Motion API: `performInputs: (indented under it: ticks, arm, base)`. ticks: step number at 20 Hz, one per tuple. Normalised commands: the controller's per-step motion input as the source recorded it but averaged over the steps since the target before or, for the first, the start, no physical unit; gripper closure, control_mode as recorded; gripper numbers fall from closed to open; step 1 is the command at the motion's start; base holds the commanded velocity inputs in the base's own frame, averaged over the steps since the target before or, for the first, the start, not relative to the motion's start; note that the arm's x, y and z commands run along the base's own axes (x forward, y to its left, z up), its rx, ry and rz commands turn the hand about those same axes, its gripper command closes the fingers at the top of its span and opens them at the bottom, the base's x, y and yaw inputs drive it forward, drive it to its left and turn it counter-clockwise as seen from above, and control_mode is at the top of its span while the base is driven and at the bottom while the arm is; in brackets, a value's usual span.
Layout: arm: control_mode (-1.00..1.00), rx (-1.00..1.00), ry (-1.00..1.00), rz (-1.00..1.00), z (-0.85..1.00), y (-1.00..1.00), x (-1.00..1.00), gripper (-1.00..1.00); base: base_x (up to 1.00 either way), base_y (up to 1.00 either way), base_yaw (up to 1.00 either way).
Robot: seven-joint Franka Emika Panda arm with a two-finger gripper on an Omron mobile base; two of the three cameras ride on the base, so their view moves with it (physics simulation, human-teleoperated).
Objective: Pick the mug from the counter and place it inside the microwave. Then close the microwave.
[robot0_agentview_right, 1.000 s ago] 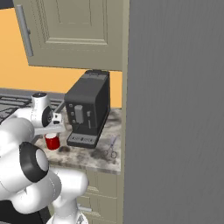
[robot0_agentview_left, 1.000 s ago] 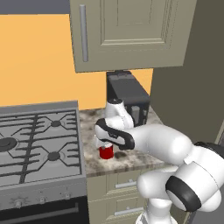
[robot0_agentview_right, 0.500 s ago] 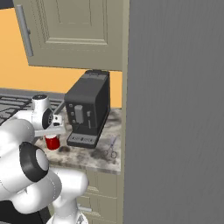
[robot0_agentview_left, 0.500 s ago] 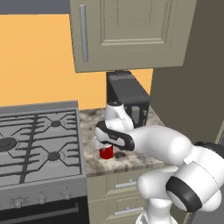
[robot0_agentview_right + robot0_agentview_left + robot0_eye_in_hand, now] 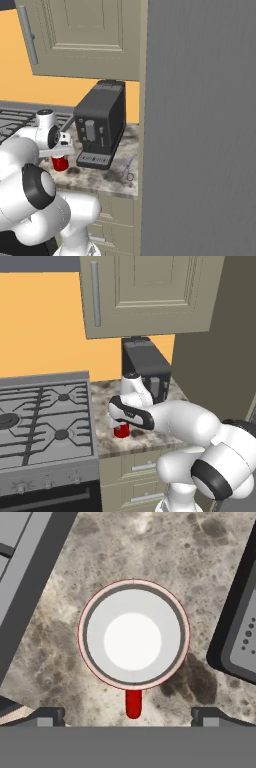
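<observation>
The red mug (image 5: 133, 635) sits upright on the speckled surface (image 5: 165, 557), between the stovetop (image 5: 42, 416) and the coffee machine (image 5: 100, 125). The hand (image 5: 128, 716) is spread wide right above it, holding nothing. It looks light, rigid, probably slick, so pinch across the rim, avoiding the handle. Tight both sides; open room is straight up.

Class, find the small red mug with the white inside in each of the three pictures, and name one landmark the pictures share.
Left base view: small red mug at centre, below the arm's wrist, on the speckled stone counter.
Right base view: left of centre, left of the black coffee machine.
Hand view: centre, seen from above.
Shared landmark: the black coffee machine.
</observation>
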Motion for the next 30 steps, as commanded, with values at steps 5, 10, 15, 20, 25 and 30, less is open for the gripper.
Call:
performInputs:
  ticks: [5,10,15,20,25,30]
  arm:
    - [-1.0,0.0,0.0,0.0,0.0,0.0,-0.06,-1.0]
    - [-1.0,0.0,0.0,0.0,-0.09,-0.01,-0.1,-1.0]
    - [-1.0,0.0,0.0,0.0,-0.18,-0.05,0.0,-1.0]
    - [-1.0,0.0,0.0,0.0,-0.13,-0.02,0.0,-1.0]
    - [-1.0,0.0,0.0,0.0,0.0,0.0,0.02,-1.0]
    - [-1.0,0.0,0.0,0.0,0.0,0.0,0.18,-1.0]
  base:
    - [0.0,0.0,0.0]
    - [0.0,0.0,0.0]
    - [0.0,0.0,0.0]
    - [0.0,0.0,0.0]
    - [0.0,0.0,0.0]
    - [0.0,0.0,0.0]
